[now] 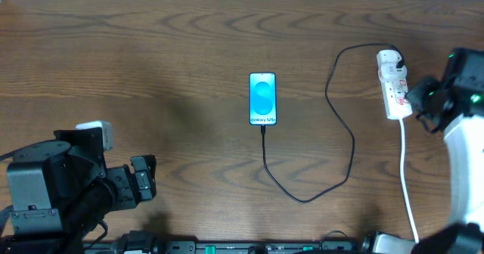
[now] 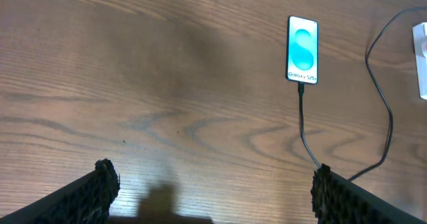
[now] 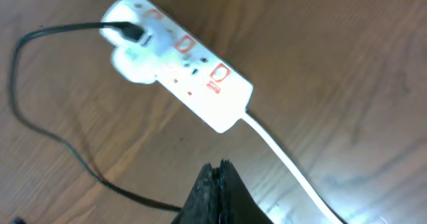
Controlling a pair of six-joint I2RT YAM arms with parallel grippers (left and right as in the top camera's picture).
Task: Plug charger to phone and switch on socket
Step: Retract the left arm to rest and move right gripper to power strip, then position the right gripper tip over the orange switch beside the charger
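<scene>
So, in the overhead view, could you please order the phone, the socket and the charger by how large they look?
1. charger: by far the longest, though very thin.
2. socket: slightly longer than the phone.
3. phone: close to the socket in size, so this ranking is unsure.

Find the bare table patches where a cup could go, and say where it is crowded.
Bare table left of the phone, up to the left gripper; also the strip between phone and charger loop. Crowded on the right: charger, socket, right gripper.
</scene>
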